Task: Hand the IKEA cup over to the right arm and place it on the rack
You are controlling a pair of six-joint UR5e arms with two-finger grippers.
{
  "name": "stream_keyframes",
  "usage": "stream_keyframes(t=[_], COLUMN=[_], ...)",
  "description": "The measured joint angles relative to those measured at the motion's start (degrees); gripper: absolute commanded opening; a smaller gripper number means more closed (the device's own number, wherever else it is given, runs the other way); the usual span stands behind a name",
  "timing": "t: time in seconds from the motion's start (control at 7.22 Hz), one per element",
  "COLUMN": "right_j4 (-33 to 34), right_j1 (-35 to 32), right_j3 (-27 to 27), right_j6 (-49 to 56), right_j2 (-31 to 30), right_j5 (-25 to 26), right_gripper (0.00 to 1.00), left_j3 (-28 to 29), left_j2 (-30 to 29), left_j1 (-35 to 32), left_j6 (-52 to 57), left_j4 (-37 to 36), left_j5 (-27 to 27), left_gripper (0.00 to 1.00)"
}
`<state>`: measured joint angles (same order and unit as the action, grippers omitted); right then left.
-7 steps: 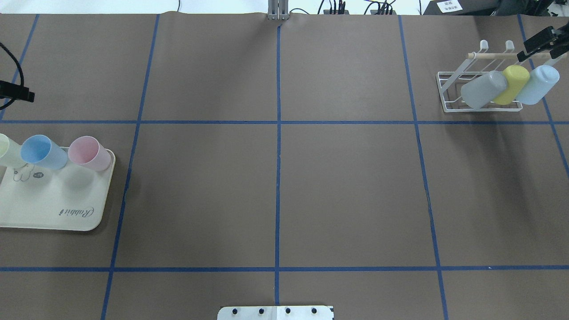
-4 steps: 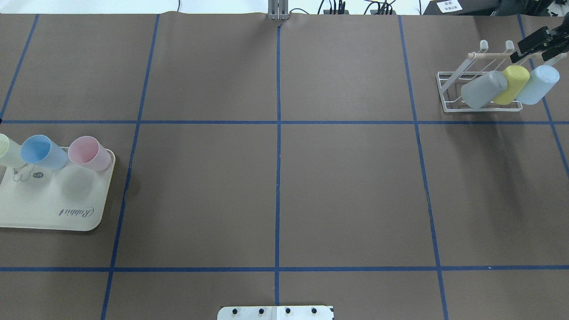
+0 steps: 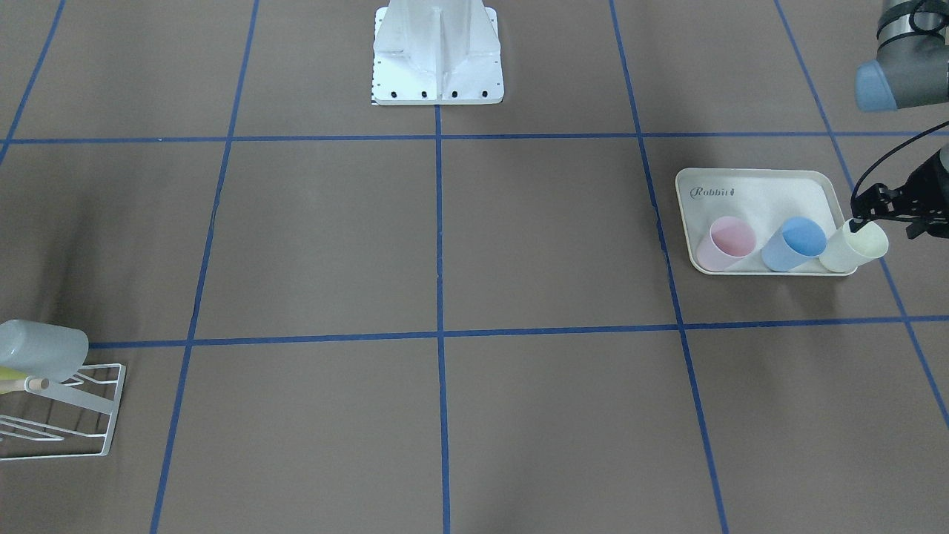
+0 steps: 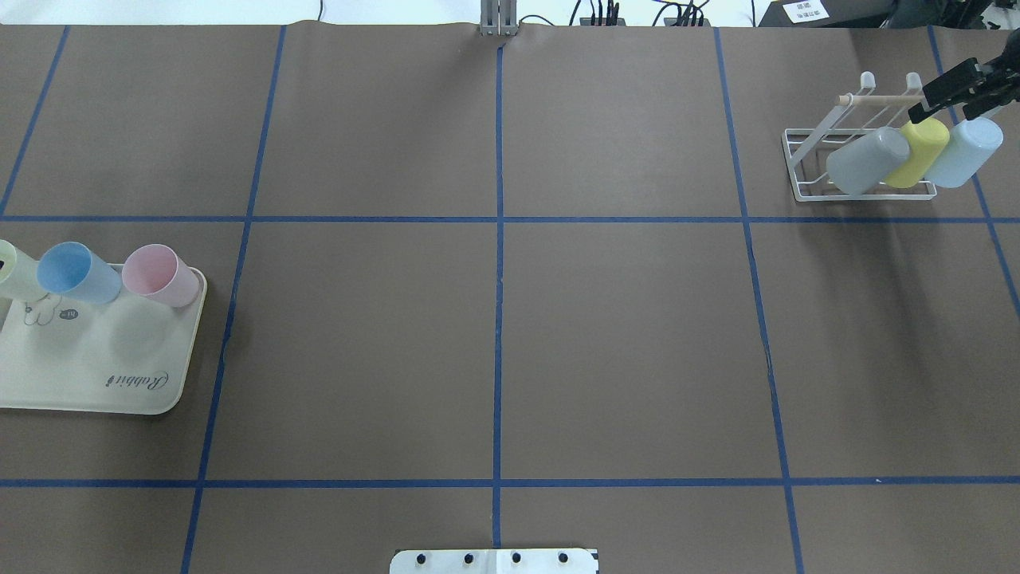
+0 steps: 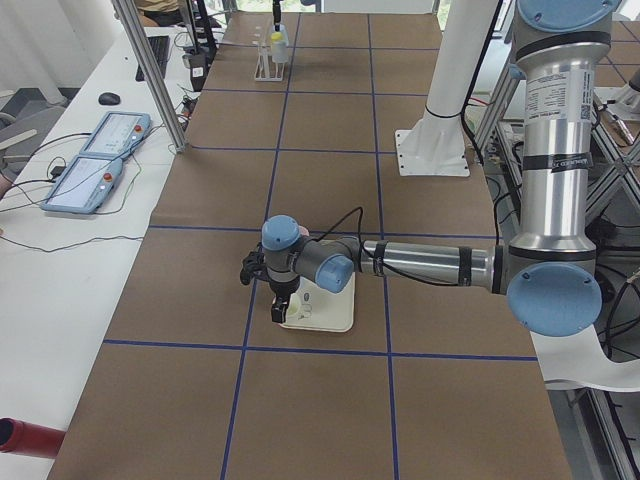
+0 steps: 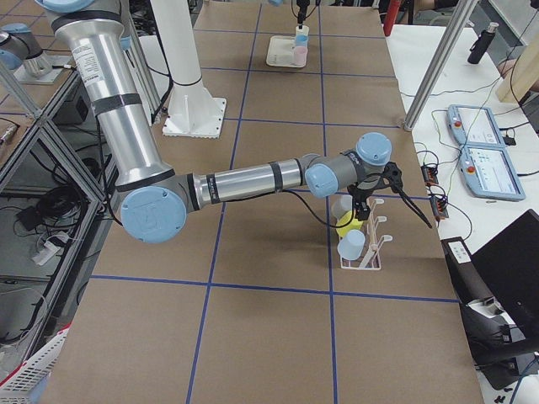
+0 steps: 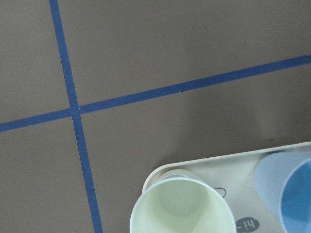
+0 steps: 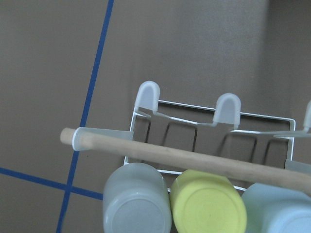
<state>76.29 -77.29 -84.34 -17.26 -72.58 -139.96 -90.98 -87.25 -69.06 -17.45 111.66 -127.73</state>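
Note:
Three IKEA cups stand on the cream tray (image 3: 756, 189): pink (image 3: 723, 245), blue (image 3: 793, 245) and pale green (image 3: 852, 248). My left gripper (image 3: 884, 225) hangs open just over the pale green cup (image 7: 180, 206), one fingertip (image 3: 855, 220) at its rim, nothing held. The white rack (image 4: 797, 163) with its wooden rod (image 8: 194, 158) holds a grey cup (image 4: 865, 159), a yellow cup (image 4: 920, 150) and a light blue cup (image 4: 963, 150), bottoms up. My right gripper (image 4: 944, 105) is open and empty above the rod, over the yellow and light blue cups.
The robot's white base (image 3: 437, 52) stands at the table's near-middle edge. The brown table (image 4: 621, 343), marked with blue tape lines, lies between tray and rack. The rack sits close to the table's far right corner.
My left gripper has left the overhead view's left edge and come down over the pale green cup. My right gripper has drifted a little left over the rack. No cup has moved.

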Motion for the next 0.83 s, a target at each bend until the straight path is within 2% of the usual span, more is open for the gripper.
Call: stream_keyframes(t=[0.14,0.28,0.42,0.83], right_j4=[0.0,0.0,-0.02,-0.08], right_j1=[0.18,0.42,0.69,1.52], right_j3=[-0.53,-0.64,-0.59,-0.49], right_j6=[0.04,0.09,0.09,0.1], right_j2=[-0.5,-0.71,-0.77,-0.77], right_j5=[0.01,0.03,0.04,0.17], right_gripper=[0.99,0.99,0.99,0.99], left_j3=[1.22,2.3,3.45,4.2], left_j2=[-0.1,-0.3,-0.64,-1.51], left_j1=[-0.06,-0.16,-0.16,-0.08], left_j6=[0.25,0.24,0.09,-0.17], left_j4=[0.03,0.05,0.05,0.05], left_j5=[-0.16,-0.24,-0.29,-0.85], left_gripper=[0.81,0.18,0.0,0.0])
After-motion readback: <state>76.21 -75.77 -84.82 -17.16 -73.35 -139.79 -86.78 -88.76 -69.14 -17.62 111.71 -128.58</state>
